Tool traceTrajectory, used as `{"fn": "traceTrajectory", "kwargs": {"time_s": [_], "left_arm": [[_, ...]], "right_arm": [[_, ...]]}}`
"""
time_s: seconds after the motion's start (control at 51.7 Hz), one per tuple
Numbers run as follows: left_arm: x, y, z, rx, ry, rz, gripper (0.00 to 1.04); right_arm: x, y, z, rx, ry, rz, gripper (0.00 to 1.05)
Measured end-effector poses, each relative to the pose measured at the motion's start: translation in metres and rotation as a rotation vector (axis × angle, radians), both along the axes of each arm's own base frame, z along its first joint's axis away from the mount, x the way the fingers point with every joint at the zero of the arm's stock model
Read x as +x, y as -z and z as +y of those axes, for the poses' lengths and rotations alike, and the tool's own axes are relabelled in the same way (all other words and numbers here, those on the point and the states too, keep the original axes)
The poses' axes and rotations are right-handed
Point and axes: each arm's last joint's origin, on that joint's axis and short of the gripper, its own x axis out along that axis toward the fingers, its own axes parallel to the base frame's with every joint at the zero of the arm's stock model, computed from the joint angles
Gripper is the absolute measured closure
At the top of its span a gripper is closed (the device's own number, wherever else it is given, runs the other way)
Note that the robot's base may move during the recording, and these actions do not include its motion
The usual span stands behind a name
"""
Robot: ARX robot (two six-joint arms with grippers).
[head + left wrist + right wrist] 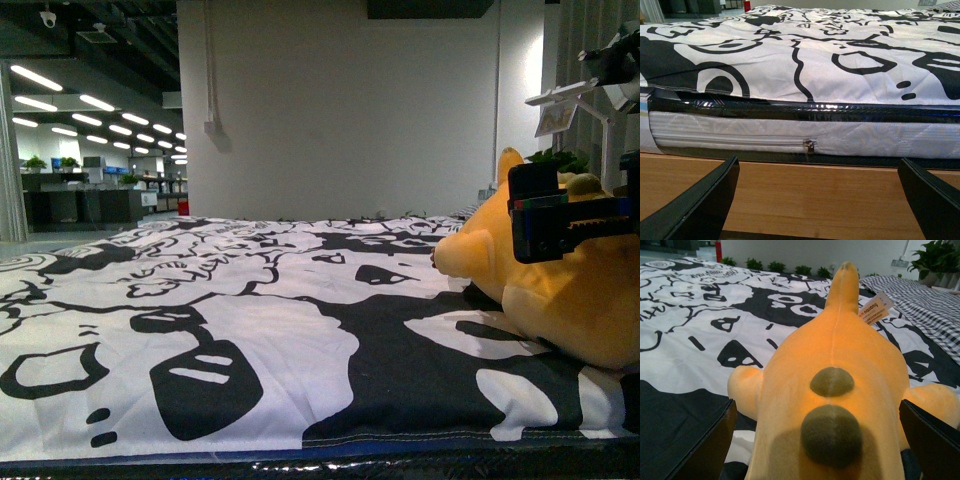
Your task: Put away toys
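The toy, a yellow-orange plush animal (pixel 580 300), lies on the bed's black-and-white patterned sheet (pixel 250 300) at the far right. My right gripper (pixel 560 215) hangs just in front of and above it. In the right wrist view the plush (pixel 835 350) fills the space between the open fingers (pixel 710 450), two brown spots on its back facing the camera; neither finger touches it. My left gripper (pixel 819 167) is open and empty, low in front of the mattress side, and does not show in the front view.
A wooden board (pixel 815 195) runs under the mattress, whose white side has a zipper (pixel 809 146). A paper tag (pixel 875 310) hangs off the plush. Checked bedding (pixel 935 315) and a potted plant (pixel 935 257) lie beyond it. A white wall (pixel 350 100) stands behind the bed.
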Motion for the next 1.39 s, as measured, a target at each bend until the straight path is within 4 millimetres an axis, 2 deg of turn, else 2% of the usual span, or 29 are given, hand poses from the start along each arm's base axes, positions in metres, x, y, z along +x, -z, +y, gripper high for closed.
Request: {"fn": "traceTrajectory", "kwargs": {"time_s": [0.367, 0.658, 0.812, 0.967, 1.044, 1.238, 1.392], "left_arm": [[0.000, 0.000, 0.000, 0.000, 0.000, 0.000, 0.06], [0.000, 0.000, 0.000, 0.000, 0.000, 0.000, 0.06], [0.000, 0.000, 0.000, 0.000, 0.000, 0.000, 0.06], [0.000, 0.000, 0.000, 0.000, 0.000, 0.000, 0.06], [0.000, 0.000, 0.000, 0.000, 0.000, 0.000, 0.06], [0.000, 0.000, 0.000, 0.000, 0.000, 0.000, 0.06], [0.000, 0.000, 0.000, 0.000, 0.000, 0.000, 0.06]], "right_arm": [[0.026, 0.012, 0.005, -0.063, 0.030, 0.076, 0.06], [0.028, 0.026, -0.004, -0.090, 0.061, 0.142, 0.06], [0.025, 0.034, -0.009, -0.089, 0.096, 0.152, 0.28], [0.022, 0.033, -0.009, -0.079, 0.096, 0.146, 0.44], [0.018, 0.028, -0.007, -0.071, 0.088, 0.131, 0.58], [0.003, 0.004, 0.003, -0.038, 0.030, 0.066, 0.87], [-0.029, -0.028, 0.003, 0.041, -0.054, -0.032, 0.93]]}}
